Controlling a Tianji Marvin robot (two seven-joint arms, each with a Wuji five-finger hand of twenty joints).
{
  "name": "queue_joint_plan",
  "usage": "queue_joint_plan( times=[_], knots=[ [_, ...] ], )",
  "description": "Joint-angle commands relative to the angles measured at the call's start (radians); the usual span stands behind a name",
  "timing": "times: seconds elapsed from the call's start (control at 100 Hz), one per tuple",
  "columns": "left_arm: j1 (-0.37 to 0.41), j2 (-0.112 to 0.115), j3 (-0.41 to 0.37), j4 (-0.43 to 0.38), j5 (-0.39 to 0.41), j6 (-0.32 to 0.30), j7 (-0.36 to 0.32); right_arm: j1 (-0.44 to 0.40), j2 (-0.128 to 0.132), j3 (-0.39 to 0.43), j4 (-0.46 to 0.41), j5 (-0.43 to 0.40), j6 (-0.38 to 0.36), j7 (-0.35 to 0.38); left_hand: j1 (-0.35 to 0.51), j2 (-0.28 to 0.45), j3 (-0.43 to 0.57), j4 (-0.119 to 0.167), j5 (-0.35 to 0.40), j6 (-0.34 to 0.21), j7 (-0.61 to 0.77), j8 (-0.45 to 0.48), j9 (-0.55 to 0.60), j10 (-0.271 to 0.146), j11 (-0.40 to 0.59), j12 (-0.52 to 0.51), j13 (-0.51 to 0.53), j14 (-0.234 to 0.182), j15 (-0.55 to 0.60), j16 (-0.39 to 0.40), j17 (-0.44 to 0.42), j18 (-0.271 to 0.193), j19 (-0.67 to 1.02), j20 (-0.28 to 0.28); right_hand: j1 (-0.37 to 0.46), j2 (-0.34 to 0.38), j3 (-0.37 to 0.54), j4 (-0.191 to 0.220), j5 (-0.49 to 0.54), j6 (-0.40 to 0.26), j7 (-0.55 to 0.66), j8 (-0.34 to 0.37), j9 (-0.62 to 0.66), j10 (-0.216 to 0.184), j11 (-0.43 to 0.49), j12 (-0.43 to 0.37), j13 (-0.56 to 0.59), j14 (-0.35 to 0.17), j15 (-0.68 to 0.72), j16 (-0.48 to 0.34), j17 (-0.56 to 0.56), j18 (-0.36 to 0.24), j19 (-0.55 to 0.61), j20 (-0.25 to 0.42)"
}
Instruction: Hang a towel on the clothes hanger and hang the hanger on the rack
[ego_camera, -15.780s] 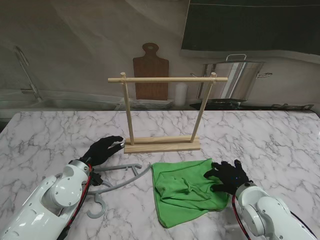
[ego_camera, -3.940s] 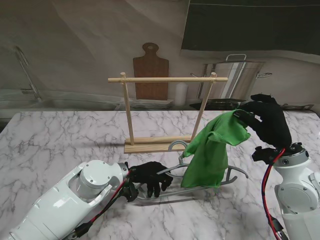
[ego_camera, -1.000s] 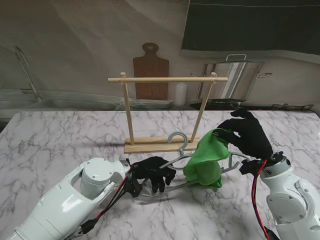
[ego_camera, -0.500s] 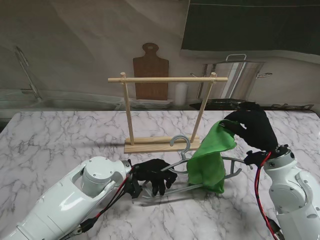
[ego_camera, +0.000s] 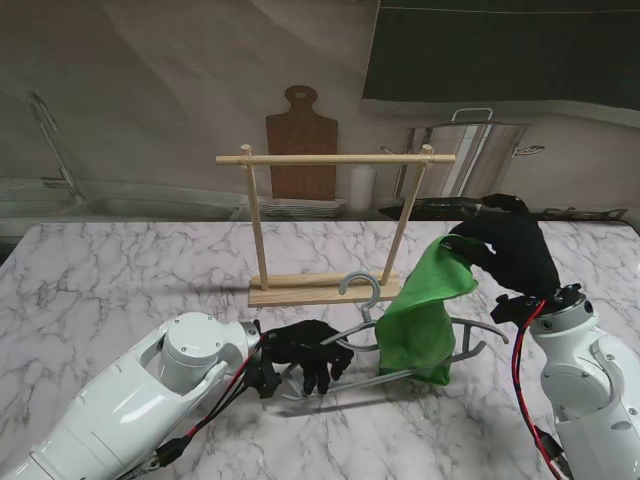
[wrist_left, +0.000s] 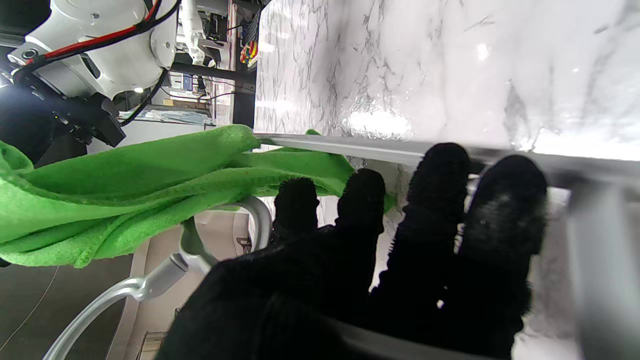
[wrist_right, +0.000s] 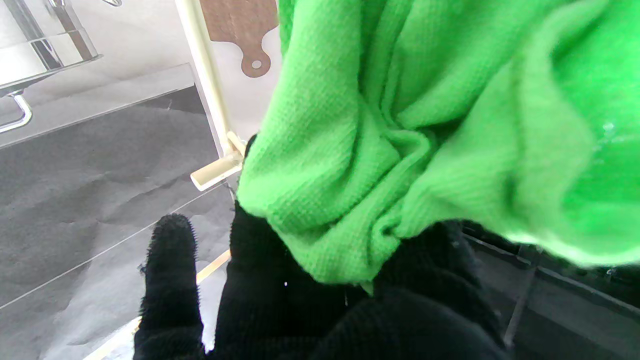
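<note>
Right hand (ego_camera: 510, 252), right of frame, pinches towel (ego_camera: 422, 310) top, draped through hanger (ego_camera: 400, 352). Left hand (ego_camera: 305, 352), lower centre, fingers closed on hanger's left end.

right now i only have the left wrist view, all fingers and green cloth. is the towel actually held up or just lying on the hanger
Observer: Held up. In the stand view the right hand pinches the towel's top corner, and the cloth hangs down across the hanger.
Operator: where's the rack from there
Observer: The wooden rack stands on the table farther from me than the hanger, and its top bar is bare.
Operator: is my hand really on the hanger
Observer: Yes, the left hand grips the hanger's left end, with the hook pointing up toward the rack.
</note>
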Motion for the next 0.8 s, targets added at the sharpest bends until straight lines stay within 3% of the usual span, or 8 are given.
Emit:
queue_joint_plan(
  times=[0.0, 0.35, 0.79],
  knots=[
    [0.0, 0.003, 0.001, -0.005, -0.005, -0.002, -0.025, 0.0, 0.001, -0.007, 0.015, -0.012, -0.003, -0.012, 0.081, 0.075, 0.071, 0.006, 0.007, 0.017, -0.004, 0.019, 0.028, -0.006, 0.022, 0.012, 0.003, 0.07, 0.004, 0.008, 0.004, -0.028, 0.075, -0.002, 0.04, 0.039, 0.028, 0.005, -0.02, -0.119, 0.016, -0.01, -0.028, -0.002, -0.027, -0.007, -0.021, -0.075, -0.012, -0.005, -0.02, -0.03, -0.021, 0.002],
    [0.016, -0.006, -0.031, -0.018, -0.048, 0.002, -0.013, -0.016, 0.015, -0.052, 0.062, -0.115, 0.003, -0.097, 0.081, 0.074, 0.072, 0.006, 0.006, 0.018, -0.006, 0.019, 0.028, -0.004, 0.022, 0.013, 0.002, 0.072, 0.004, 0.009, 0.005, -0.028, 0.077, -0.001, 0.036, 0.043, 0.028, 0.006, -0.026, -0.123, 0.022, -0.013, -0.03, -0.007, -0.021, -0.006, -0.024, -0.079, -0.002, -0.005, -0.023, -0.032, -0.019, -0.001],
    [0.031, -0.019, -0.07, -0.031, -0.045, 0.003, 0.048, -0.103, 0.033, -0.055, 0.022, -0.151, 0.032, -0.046, 0.081, 0.072, 0.075, 0.004, 0.007, 0.019, -0.005, 0.018, 0.028, -0.003, 0.023, 0.013, 0.005, 0.075, 0.008, 0.01, 0.006, -0.026, 0.08, 0.0, 0.042, 0.031, 0.031, 0.009, -0.02, -0.107, 0.03, -0.025, -0.017, 0.007, -0.015, -0.009, -0.014, -0.068, 0.012, -0.005, -0.032, -0.022, -0.02, -0.007]
  ],
)
